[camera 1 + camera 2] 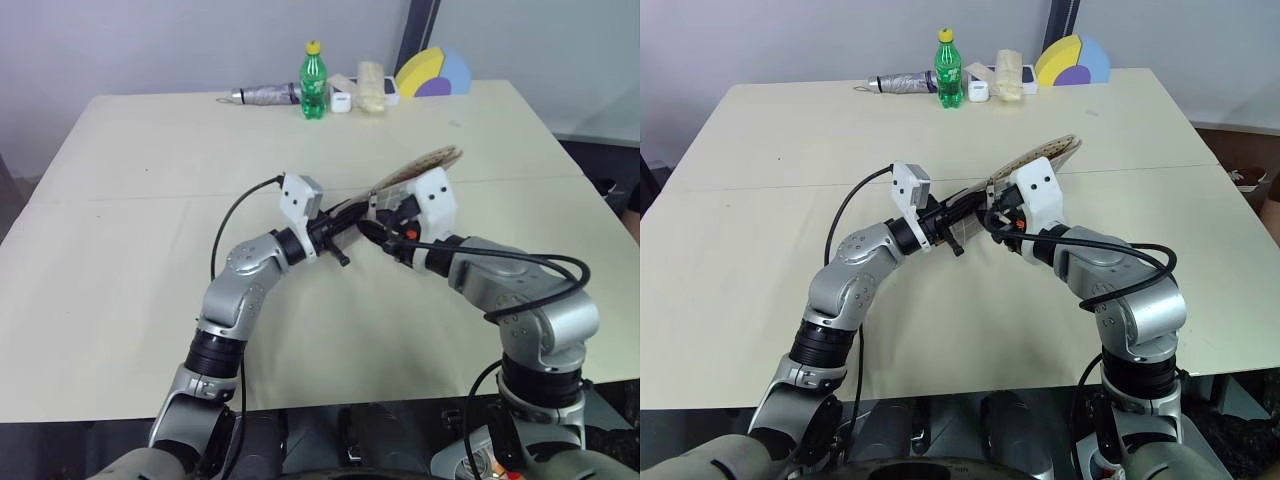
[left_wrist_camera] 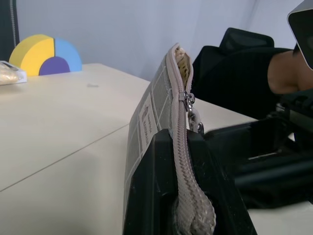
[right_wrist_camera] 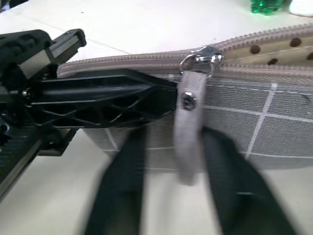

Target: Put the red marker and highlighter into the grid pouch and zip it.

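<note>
The two arms are met over the middle of the worktop (image 1: pixel 120 300), and the grid pouch (image 2: pixel 156 98) is held up between them, clear of the surface. The pouch is pinched at its closed end by the jaws of the left gripper (image 1: pixel 345 222), which are pressed together on the fabric and zipper tape. The right gripper (image 3: pixel 188 156) is set around the grey pull tab (image 3: pixel 188 122); its jaws are still partly open, one on each side of the tab, and closing, so the tab is not yet gripped. The zipper slider (image 3: pixel 203 58) sits partway along, and the far stretch of the pouch is seen gaping. Neither pen can be made out; they are judged to be inside the pouch.

The tab could slip out if it is only brushed, not pinched. A pull off the line of the teeth could jam the slider or drag the pouch out of the left grip.

Well behind the pouch, at the far edge, a green bottle (image 1: pixel 313 85), a folded umbrella (image 1: pixel 265 95) and a coloured half-disc (image 1: pixel 432 75) are left standing, none in the way.
</note>
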Controlling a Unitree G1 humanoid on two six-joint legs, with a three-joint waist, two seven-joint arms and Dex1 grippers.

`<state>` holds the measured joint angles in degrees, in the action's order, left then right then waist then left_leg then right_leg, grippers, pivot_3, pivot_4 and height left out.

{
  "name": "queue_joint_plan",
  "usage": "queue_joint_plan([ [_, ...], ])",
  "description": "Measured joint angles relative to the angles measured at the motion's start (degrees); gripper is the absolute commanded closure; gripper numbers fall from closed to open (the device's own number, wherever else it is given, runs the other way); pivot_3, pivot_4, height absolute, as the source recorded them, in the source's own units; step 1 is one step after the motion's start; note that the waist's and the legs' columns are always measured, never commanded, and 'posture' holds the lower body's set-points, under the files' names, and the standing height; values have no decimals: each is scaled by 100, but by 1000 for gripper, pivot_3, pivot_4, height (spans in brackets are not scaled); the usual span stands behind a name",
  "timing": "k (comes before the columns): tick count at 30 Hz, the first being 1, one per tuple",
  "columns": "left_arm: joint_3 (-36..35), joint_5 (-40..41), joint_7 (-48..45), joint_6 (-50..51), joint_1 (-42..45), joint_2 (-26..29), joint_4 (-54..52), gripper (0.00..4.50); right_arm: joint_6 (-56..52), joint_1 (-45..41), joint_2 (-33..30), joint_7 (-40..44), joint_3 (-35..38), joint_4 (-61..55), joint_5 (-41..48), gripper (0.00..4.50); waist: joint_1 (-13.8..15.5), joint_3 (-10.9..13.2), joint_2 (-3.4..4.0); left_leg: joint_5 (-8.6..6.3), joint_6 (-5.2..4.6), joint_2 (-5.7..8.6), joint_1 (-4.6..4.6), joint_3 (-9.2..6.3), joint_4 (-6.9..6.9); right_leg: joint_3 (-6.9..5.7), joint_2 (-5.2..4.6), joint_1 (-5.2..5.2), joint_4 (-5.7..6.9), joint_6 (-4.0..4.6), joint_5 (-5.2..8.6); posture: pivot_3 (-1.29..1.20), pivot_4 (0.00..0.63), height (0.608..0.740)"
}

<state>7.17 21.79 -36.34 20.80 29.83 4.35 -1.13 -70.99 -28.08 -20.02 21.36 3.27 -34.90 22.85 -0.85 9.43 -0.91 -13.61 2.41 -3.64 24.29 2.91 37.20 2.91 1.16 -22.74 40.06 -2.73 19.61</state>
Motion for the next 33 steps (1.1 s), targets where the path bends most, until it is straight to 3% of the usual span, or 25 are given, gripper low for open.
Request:
queue_joint_plan([
  [10, 5, -52, -90, -122, 26, 202, 136, 4500, 324, -14, -1110, 324, -210, 17, -12, 4445, 0, 0, 0, 0, 0, 1, 1, 0, -1, 0, 3, -1, -2, 0, 0, 0, 150, 740],
  [17, 18, -314, -499, -566, -114, 957, 168, 4500, 1251, -238, -2594, 292, 194, 1066, -701, 4445, 1, 1, -1, 0, 0, 0, -1, 5, -6, 2, -2, -2, -7, 0, 0, 0, 150, 740],
  [25, 189, -376, -724, -882, -206, 1018, 144, 4500, 1766, -179, -2682, 249, 28, 1664, -917, 4445, 1, 1, -1, 0, -1, -3, 1, 8, -8, 5, 0, -4, -9, 0, 0, 0, 150, 740],
  [28, 130, -258, -777, -748, -257, 1112, 106, 3360, 1697, -30, -2817, 512, 99, 1591, -825, 3482, 2, 1, -1, -1, -1, -3, 1, 8, -8, 5, -1, -4, -9, 0, 0, 0, 150, 740],
  [33, -135, -99, -832, -273, -500, 1485, -12, 855, 1496, 553, -3096, 1119, 288, 1204, -490, 956, -1, 1, -1, -1, -1, -5, 1, 6, -7, 4, -1, -3, -8, 0, 0, 0, 150, 740],
])
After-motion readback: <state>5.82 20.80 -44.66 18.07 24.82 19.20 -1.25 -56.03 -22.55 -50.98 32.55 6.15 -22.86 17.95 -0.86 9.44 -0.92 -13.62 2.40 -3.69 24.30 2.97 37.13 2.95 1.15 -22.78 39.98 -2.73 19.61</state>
